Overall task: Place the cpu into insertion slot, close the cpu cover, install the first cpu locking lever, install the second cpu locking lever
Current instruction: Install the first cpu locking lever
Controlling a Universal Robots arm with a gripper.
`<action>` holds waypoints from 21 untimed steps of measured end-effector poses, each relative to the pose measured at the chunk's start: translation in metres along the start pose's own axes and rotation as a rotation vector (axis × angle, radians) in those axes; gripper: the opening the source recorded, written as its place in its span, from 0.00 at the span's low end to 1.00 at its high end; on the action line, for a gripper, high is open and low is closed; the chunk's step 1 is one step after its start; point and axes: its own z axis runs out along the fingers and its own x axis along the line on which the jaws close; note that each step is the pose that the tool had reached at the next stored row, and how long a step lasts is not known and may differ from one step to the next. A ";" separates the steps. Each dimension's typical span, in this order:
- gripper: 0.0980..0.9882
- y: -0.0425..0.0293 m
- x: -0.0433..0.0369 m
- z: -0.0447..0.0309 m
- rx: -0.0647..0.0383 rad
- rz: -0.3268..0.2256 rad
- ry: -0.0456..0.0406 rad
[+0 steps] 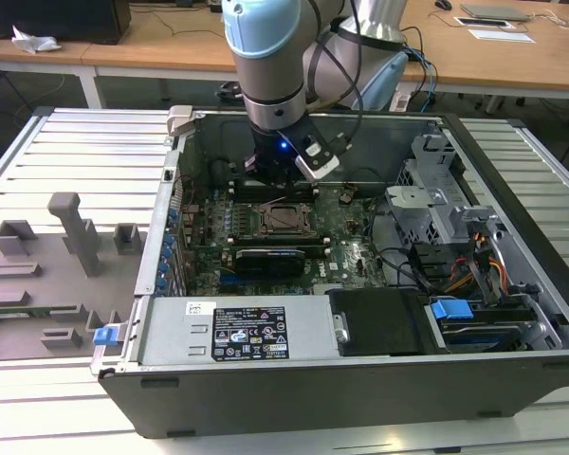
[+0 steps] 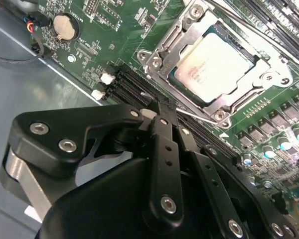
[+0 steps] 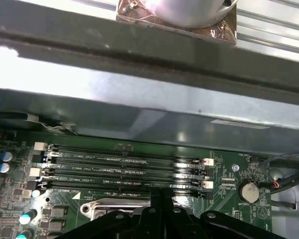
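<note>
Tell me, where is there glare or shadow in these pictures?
First wrist view: glare whitens the computer case wall. Second wrist view: the chip has a soft sheen, the claw looks dark. Exterior view: a blue light glows on the arm, above the shaded circuit board.

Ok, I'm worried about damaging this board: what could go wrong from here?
The shut gripper sits right beside the memory slots; a slip could scrape them or their white latches. The thin locking lever along the cpu cover could spring up if it slips from the fingertips.
</note>
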 end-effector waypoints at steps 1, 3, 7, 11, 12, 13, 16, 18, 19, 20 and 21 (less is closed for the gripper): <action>0.01 -0.0003 0.0004 0.0018 0.003 0.009 -0.0019; 0.01 -0.0008 0.0009 0.0040 0.010 0.043 -0.0088; 0.01 -0.0007 0.0013 0.0060 0.020 0.085 -0.0172; 0.01 -0.0006 0.0013 0.0063 0.021 0.089 -0.0179; 0.01 -0.0006 0.0014 0.0070 0.021 0.089 -0.0183; 0.01 -0.0005 0.0016 0.0073 0.021 0.091 -0.0186; 0.01 0.0017 0.0016 0.0089 0.025 0.104 -0.0211; 0.01 0.0048 0.0015 0.0103 0.027 0.113 -0.0230; 0.01 0.0056 0.0015 0.0106 0.027 0.116 -0.0236; 0.01 0.0063 0.0015 0.0110 0.029 0.121 -0.0245; 0.01 0.0069 0.0014 0.0112 0.029 0.124 -0.0252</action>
